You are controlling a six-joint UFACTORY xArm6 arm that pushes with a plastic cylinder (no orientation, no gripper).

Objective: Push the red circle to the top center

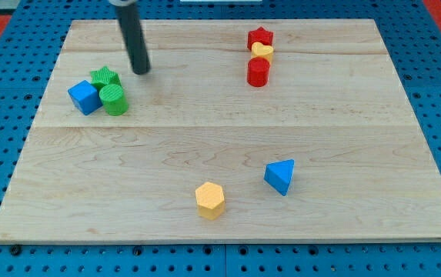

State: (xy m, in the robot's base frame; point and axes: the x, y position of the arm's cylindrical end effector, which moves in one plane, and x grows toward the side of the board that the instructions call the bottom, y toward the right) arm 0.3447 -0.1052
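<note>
The red circle [258, 71] stands on the wooden board [228, 131] near the view's top, a little right of centre. A small yellow block [262, 51] touches its upper side, and a red star [260, 37] sits just above that. My tip [141, 71] is at the view's upper left, far left of the red circle. It stands just right of and above the green star [105, 77].
A blue cube [85, 96] and a green circle [115, 100] cluster with the green star at the left. A yellow hexagon [210, 200] and a blue triangle [280, 176] lie near the view's bottom centre.
</note>
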